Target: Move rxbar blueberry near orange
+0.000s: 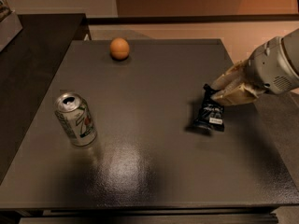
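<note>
A wide dark grey counter (pixel 140 171) fills most of the view, its surface glossy toward the near edge. A second, darker surface (pixel 32 55) runs along its left side.

The robot's arm (pixel 275 69), pale grey and rounded, reaches in from the right edge over the right part of the counter. A silver soda can (pixel 75 119) stands upright near the left side, its top opened, well apart from everything else.

The pincer (pixel 214 91) is at the end of the arm, above the right half of the counter. Its two cream-coloured fingers (pixel 230 100) point left and are closed on the upper end of the snack bar (pixel 210 113). The bar is a dark navy wrapper with white print and hangs tilted from that grip, its lower end pointing toward the near edge. A shadow lies just to its lower left. Whether the lower end touches the counter cannot be told.

The orange (pixel 119 48) sits at the far edge of the counter, left of centre, well apart from the bar and the pincer. The open stretch of counter between them lies bare.
</note>
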